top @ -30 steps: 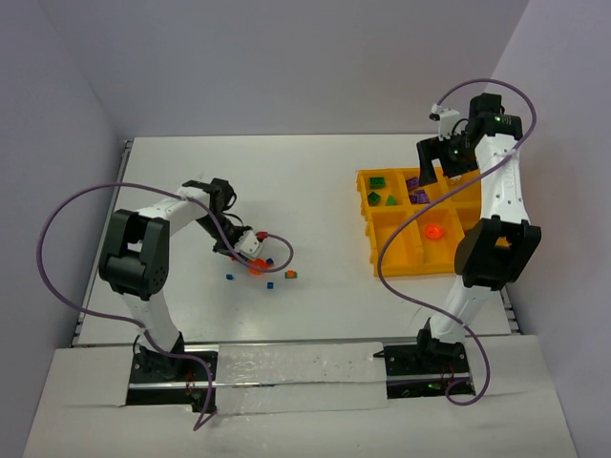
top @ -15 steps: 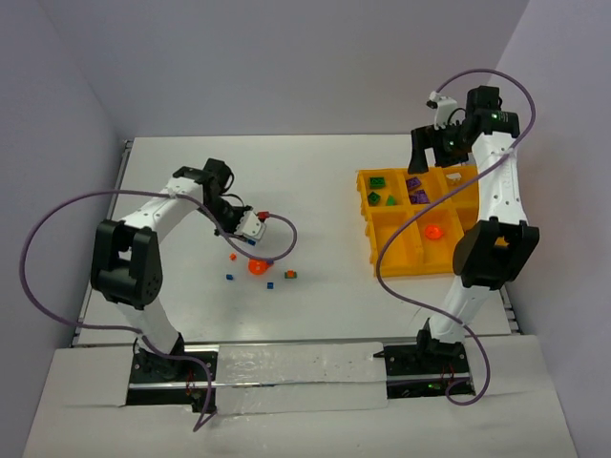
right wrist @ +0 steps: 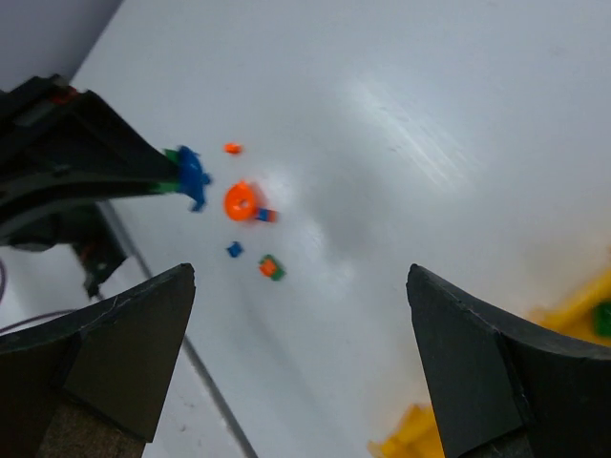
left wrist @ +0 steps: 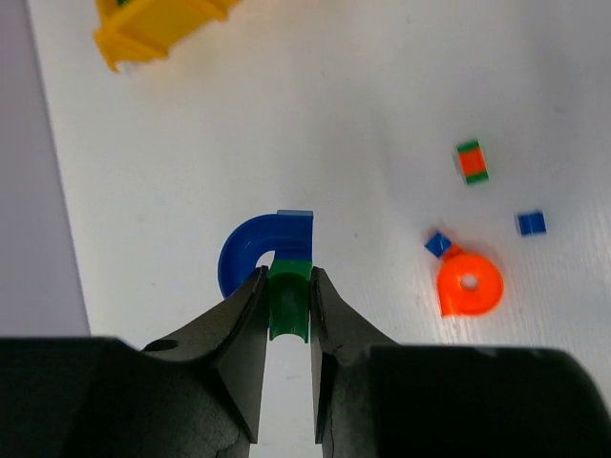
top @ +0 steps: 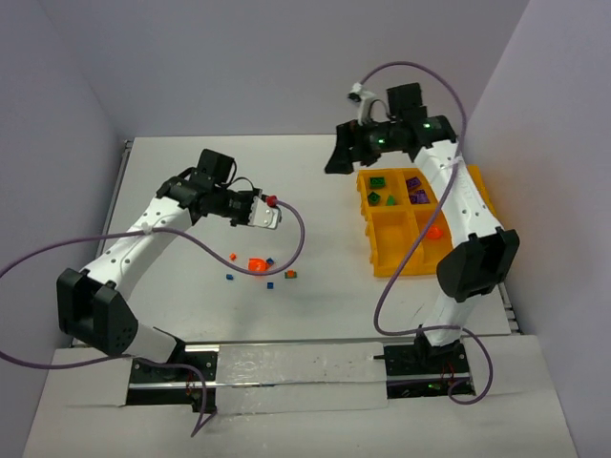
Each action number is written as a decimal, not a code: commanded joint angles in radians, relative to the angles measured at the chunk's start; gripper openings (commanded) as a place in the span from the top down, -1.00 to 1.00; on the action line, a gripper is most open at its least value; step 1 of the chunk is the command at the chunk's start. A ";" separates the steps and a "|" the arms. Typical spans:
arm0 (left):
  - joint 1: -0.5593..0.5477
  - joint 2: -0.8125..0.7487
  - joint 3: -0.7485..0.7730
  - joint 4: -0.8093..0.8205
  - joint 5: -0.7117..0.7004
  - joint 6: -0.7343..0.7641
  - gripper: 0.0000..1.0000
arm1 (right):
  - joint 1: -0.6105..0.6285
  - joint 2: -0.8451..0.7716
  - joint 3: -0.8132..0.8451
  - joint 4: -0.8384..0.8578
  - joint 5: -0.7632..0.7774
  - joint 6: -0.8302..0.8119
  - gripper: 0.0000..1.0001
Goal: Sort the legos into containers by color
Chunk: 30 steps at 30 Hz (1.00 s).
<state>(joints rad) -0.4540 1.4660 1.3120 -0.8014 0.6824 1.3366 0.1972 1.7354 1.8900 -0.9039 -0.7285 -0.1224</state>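
The left arm [top: 134, 243] reaches up from its base with the elbow low and out to the side, the forearm long and slanted, the wrist bent so the left gripper [top: 261, 212] points sideways toward the other arm. Its two dark fingers [left wrist: 239, 334] stand nearly together, pinching a green-and-blue piece [left wrist: 288, 303] right at their tips, the blue arch jutting out beyond them. The right arm [top: 458, 196] rises steeply and folds over at the top, its right gripper [top: 340, 157] aimed back toward the left one, its fingers [right wrist: 115, 343] spread wide with nothing between them
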 commanded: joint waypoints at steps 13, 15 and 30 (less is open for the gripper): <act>-0.144 -0.155 -0.120 0.451 -0.038 -0.429 1.00 | 0.198 0.089 0.041 0.003 -0.223 0.012 -0.64; -0.150 -0.149 -0.116 0.456 -0.043 -0.432 1.00 | 0.211 0.088 0.031 -0.020 -0.239 -0.011 -0.51; -0.169 -0.150 -0.123 0.507 -0.072 -0.435 1.00 | 0.228 0.081 -0.037 -0.107 -0.269 -0.134 -0.01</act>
<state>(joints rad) -0.6108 1.3327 1.1816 -0.3571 0.6182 0.9192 0.4213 1.8393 1.8543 -0.9912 -0.9703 -0.2231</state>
